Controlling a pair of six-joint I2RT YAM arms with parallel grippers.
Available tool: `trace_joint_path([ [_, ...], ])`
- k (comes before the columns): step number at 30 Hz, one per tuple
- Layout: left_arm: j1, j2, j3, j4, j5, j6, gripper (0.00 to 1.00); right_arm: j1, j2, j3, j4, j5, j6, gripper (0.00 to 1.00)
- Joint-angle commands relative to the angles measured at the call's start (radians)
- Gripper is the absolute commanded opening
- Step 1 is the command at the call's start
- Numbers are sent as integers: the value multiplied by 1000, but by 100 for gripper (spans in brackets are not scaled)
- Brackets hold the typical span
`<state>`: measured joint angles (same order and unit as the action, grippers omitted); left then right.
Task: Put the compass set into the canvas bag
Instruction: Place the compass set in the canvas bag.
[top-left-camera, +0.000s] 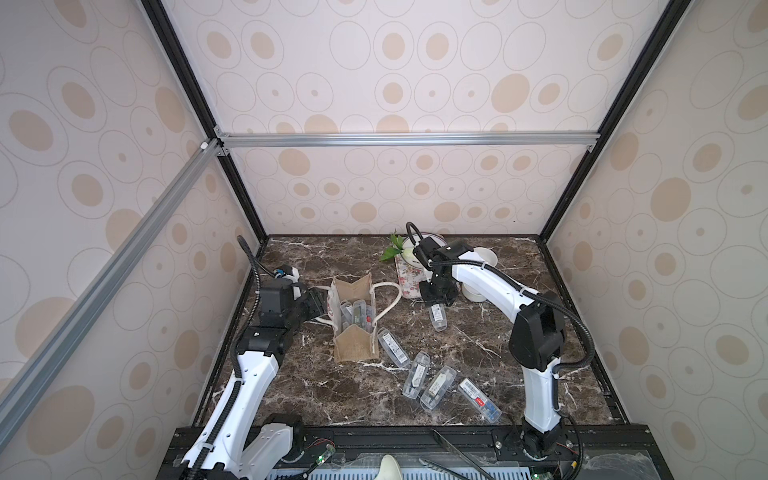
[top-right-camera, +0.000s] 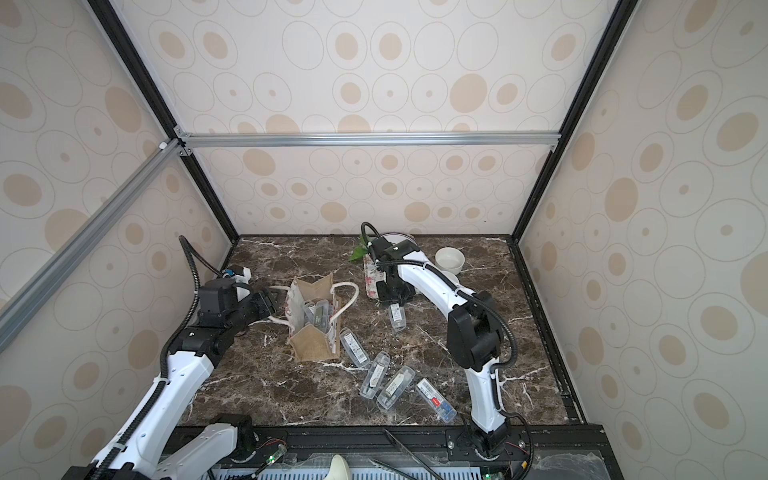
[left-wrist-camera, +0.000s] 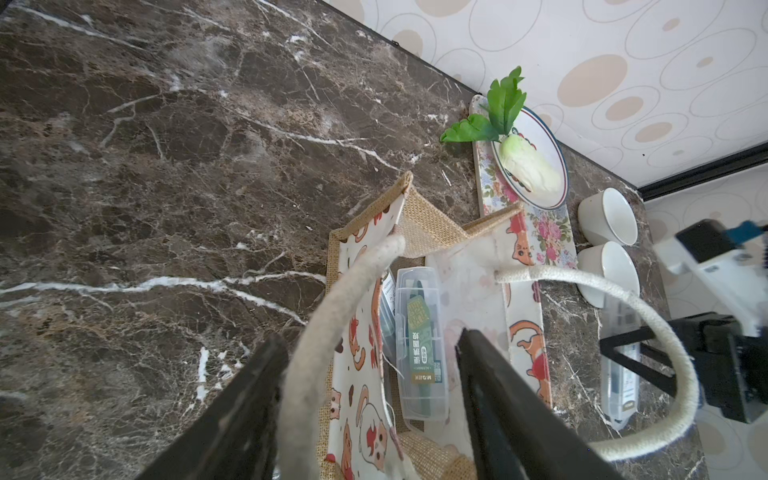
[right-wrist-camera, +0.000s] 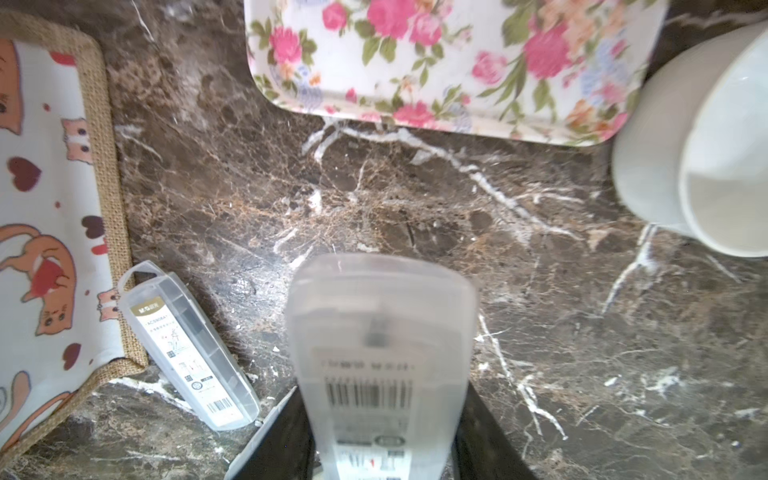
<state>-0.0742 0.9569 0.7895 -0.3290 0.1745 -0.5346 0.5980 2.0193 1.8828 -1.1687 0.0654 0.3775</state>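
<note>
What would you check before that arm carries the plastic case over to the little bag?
1. Grip: the right gripper is shut on the clear case: ok.
2. Target: the canvas bag stands upright with its mouth open: ok.
3. Room inside: the cases in the bag take up part of it; space left: cannot tell.
4. Bag steadied: the left gripper has its jaws apart around a rope handle, not pinching it: not ok.
5. Route: the other rope handle loops out on the side facing the held case and might snag: not ok.
</note>
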Motion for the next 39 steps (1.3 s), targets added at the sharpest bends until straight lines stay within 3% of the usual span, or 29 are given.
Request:
trace_joint_path([
  [1,-5,-18,12,6,2,-7,64,15,-75,62,-20,41,-8,42],
  [6,-6,-20,4,17,7,-20,64,109,-79,250,-46,130,-48,44],
  [12,-6,-24,5,10,5,-16,64,206,43,540,-97,93,-55,44],
  [17,-6,-20,5,11,8,-19,64,299,150,683,-27,47,-103,44],
  [28,-8,-30,-2,1,1,-19,64,358,285,696,159,-15,-150,44],
  [39,-7,-29,0,-2,-4,-19,64,359,407,704,81,-85,-141,45],
])
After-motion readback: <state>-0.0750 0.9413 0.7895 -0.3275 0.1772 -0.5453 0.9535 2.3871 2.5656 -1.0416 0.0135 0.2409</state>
